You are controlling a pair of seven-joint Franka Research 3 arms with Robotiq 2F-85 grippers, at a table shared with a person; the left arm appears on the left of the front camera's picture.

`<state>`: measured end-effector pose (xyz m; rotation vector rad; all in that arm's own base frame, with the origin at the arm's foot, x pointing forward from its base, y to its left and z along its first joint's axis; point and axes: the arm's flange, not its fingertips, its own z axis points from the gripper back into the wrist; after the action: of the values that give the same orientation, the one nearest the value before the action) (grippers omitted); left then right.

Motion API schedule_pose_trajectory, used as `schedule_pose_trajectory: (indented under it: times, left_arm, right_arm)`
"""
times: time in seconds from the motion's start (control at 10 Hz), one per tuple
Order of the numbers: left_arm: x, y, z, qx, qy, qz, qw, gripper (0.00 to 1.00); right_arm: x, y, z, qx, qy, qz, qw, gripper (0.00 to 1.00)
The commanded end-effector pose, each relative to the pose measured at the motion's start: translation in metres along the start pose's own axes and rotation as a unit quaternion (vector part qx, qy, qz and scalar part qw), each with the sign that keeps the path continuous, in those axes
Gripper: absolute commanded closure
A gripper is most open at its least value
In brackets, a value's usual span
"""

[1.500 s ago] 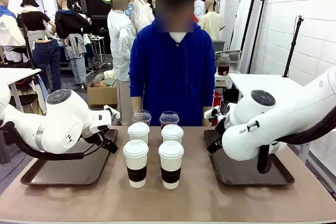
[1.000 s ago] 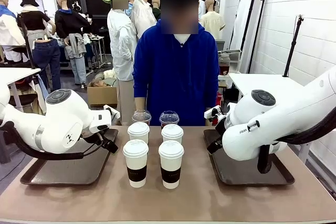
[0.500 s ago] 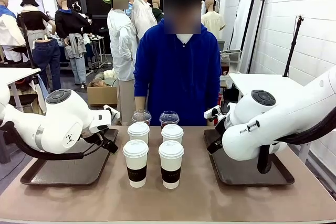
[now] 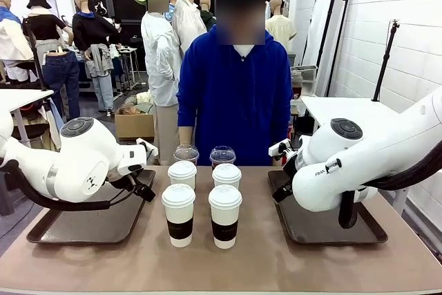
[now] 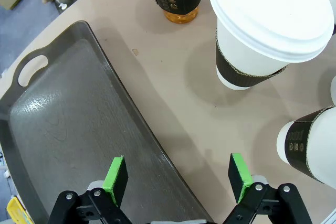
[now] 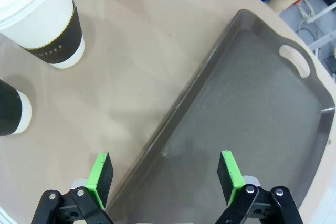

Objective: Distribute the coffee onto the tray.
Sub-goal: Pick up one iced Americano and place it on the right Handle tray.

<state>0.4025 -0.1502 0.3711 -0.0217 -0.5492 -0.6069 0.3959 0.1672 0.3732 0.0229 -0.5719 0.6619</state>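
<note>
Left wrist view: left gripper (image 5: 177, 167) released, empty; paper cups (image 5: 262, 30) ahead, untouched.

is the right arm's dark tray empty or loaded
Empty: the dark grey plastic tray lies bare; all six lidded coffee cups stand on the tan table.

The left arm (image 4: 76, 164) comes in low from the left side, elbow bent, with its wrist turned inward toward the middle. The left gripper (image 5: 177, 174) points downward, its jaws spread wide and nothing between the green pads (image 5: 116, 178). The right arm (image 4: 345, 167) mirrors it from the right side, folded low with the wrist turned inward. The right gripper (image 6: 165, 174) likewise faces down, jaws wide apart, holding nothing.
</note>
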Motion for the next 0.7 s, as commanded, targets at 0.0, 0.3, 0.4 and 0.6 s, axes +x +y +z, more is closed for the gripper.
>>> schedule_pose_trajectory:
  times: [0.0, 0.3, 0.4, 0.6]
  left_arm:
    - [0.000, 0.000, 0.000, 0.000, 0.000, 0.000, 1.000, 0.00]
    - [0.003, 0.000, 0.007, 0.003, 0.005, 0.004, 1.000, 0.00]
    - [0.007, 0.002, 0.021, 0.000, 0.004, 0.007, 1.000, 0.00]
    - [0.019, 0.004, 0.054, -0.006, -0.006, -0.001, 1.000, 0.00]
  right_arm:
    - [0.000, 0.000, 0.000, 0.000, 0.000, 0.000, 1.000, 0.00]
    - [0.000, -0.005, 0.004, 0.014, 0.000, -0.002, 1.000, 0.00]
    - [0.005, -0.007, 0.017, 0.027, -0.002, -0.005, 1.000, 0.00]
    - [0.017, -0.017, 0.054, 0.042, -0.010, 0.006, 0.999, 0.00]
